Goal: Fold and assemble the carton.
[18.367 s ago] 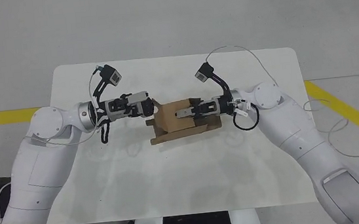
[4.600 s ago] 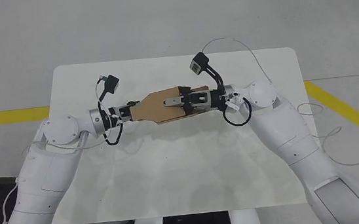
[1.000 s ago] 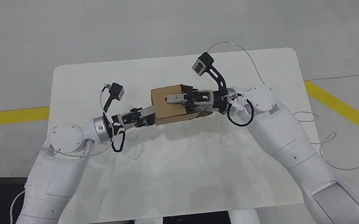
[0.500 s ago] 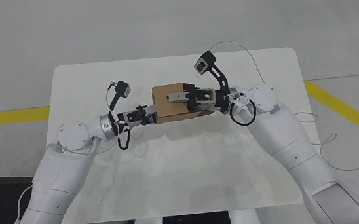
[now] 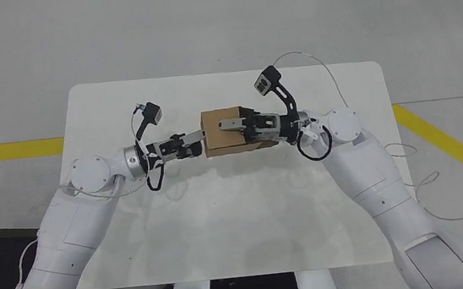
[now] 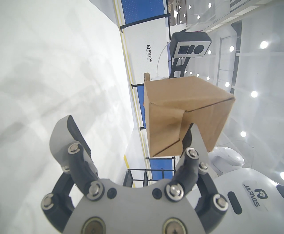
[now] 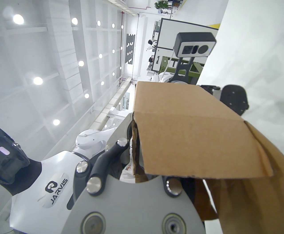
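Over the far-middle of the white table (image 5: 125, 105), the carton (image 5: 216, 119) sits between the two arms, squared up into a box shape. Its underside is clear of the tabletop.

Right gripper (image 5: 240, 127): closed on the carton's upper wall at the end nearest that arm. One finger lies flat along the top panel. The other is hidden by cardboard. In the right wrist view the carton (image 7: 188, 137) shows a creased top panel with a flap beyond the crease. That end of the box is open, with darker inner board showing.

Left gripper (image 6: 131, 124): spread wide and holding nothing. One of its fingertips (image 6: 192, 133) touches the carton's near end face, at the edge of a folded-in flap. The other finger stands well clear, out over the table. On that end of the carton (image 6: 177, 104) the flaps are folded across, and their cut seams show as thin dark lines.

Writing: the carton faces in view are plain brown board. A white wall panel (image 6: 142, 44) behind the table carries a small logo and one short line of dark print. Blue panels stand just beside it.

Floor: a yellow line (image 5: 11, 151) runs past the table.
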Tool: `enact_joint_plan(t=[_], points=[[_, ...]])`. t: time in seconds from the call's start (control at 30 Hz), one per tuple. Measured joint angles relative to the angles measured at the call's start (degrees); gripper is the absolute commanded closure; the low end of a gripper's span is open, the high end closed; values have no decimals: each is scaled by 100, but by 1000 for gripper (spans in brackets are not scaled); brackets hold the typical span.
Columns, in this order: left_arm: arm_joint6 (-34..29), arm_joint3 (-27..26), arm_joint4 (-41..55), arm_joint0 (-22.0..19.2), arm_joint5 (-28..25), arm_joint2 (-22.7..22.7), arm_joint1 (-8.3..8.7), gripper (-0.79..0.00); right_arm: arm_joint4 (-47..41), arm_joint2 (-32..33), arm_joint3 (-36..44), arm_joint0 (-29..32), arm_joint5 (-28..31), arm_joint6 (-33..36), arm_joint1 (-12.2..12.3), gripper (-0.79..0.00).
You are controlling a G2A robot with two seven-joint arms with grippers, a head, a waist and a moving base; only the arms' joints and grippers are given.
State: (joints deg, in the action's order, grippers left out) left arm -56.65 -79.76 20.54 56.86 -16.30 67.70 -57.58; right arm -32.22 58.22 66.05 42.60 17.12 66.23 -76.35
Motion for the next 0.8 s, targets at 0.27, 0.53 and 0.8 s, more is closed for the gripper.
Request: enact_joint_plan(t=[0.27,0.53,0.8], points=[[-102,-175,-506,71,-269,340,97,-785,652,-185,-214,24,-178,-86,14,0],[-132,-454,-1445,71,-1070,689,209,-785,988,-719,-594,13,-140,-334,-135,0],[122,-741,-2581,297,-2006,934,307,-785,1191,-1001,-1087,-82,68,-779,-276,-234]])
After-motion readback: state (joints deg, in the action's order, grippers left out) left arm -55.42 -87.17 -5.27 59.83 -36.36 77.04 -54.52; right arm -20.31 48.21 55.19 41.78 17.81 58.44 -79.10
